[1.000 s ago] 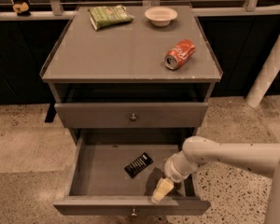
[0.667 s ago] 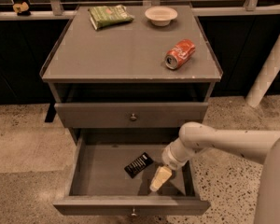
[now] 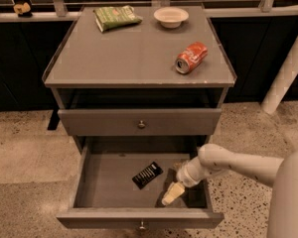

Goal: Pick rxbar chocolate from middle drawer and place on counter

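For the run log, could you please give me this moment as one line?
rxbar chocolate: flat on middle drawer floor | gripper: inside drawer, beside bar, not touching | counter: bar not yet placed

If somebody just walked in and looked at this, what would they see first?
Probably the robot's white arm at the lower right, with its tool inside the open middle drawer, just right of the black rxbar chocolate lying on the drawer floor. Next, the red can on its side on the counter, near the right edge.

Arm [image 3: 238, 162] in from R edge, gripper [image 3: 173, 193] tilted down-left, low ctr.
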You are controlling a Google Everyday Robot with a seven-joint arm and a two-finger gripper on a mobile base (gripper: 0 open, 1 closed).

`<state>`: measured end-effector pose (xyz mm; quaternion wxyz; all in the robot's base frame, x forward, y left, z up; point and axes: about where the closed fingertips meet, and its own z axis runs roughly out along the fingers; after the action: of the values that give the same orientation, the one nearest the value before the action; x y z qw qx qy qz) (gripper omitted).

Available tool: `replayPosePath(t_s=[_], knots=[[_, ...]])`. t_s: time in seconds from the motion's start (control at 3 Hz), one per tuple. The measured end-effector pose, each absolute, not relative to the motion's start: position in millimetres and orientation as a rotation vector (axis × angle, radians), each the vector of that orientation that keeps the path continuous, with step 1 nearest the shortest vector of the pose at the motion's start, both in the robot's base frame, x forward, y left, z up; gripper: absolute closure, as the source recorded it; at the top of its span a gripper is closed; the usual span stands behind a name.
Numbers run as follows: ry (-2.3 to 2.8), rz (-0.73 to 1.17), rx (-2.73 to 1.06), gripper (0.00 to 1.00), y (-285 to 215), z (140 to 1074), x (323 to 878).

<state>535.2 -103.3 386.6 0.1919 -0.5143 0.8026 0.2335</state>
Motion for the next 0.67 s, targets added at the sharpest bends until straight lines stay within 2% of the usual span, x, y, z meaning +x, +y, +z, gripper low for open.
replayPosePath(t_s=[0.67], knots=[[2.271, 0.706, -1.427, 0.00, -100.8, 351.4, 517.7]])
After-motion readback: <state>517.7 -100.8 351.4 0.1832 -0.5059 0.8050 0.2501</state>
